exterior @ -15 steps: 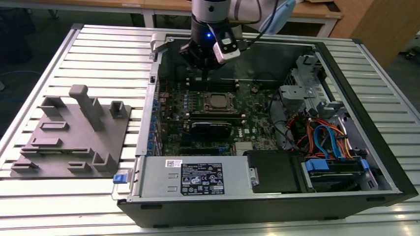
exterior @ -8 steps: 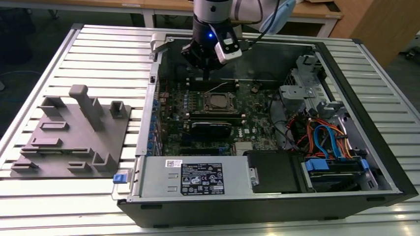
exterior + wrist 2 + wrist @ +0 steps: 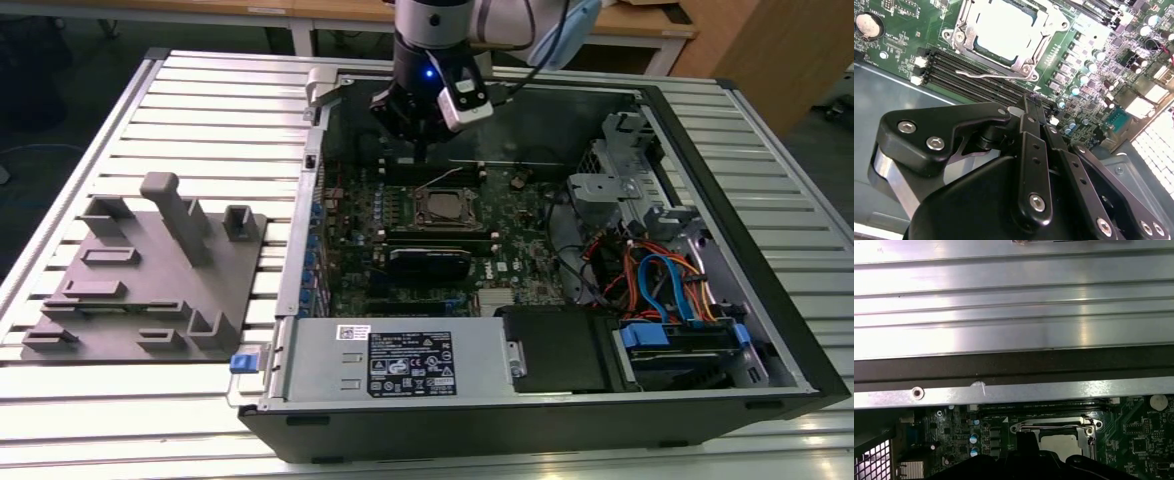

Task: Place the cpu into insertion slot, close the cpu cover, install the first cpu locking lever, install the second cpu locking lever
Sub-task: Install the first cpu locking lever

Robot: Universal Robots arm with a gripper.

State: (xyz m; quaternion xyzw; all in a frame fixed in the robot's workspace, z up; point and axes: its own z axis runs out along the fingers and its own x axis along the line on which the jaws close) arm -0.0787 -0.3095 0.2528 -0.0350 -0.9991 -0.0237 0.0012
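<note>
— Where is the chip (image 3: 1004,27) found?
— It is seated in the socket (image 3: 416,212), with the metal cover (image 3: 1046,37) laid flat around its edges. A thin wire lever (image 3: 989,76) is seen along one socket edge, over the memory slots (image 3: 949,62).
— And the gripper (image 3: 1026,102)?
— It is held above the board (image 3: 521,270), near the socket but apart from it, with its fingers pressed together.
— What room is left?
— The case (image 3: 747,300) is open on top. Its far wall is close behind the gripper, and the drive cage (image 3: 607,150) is set at the exterior view's right.
</note>
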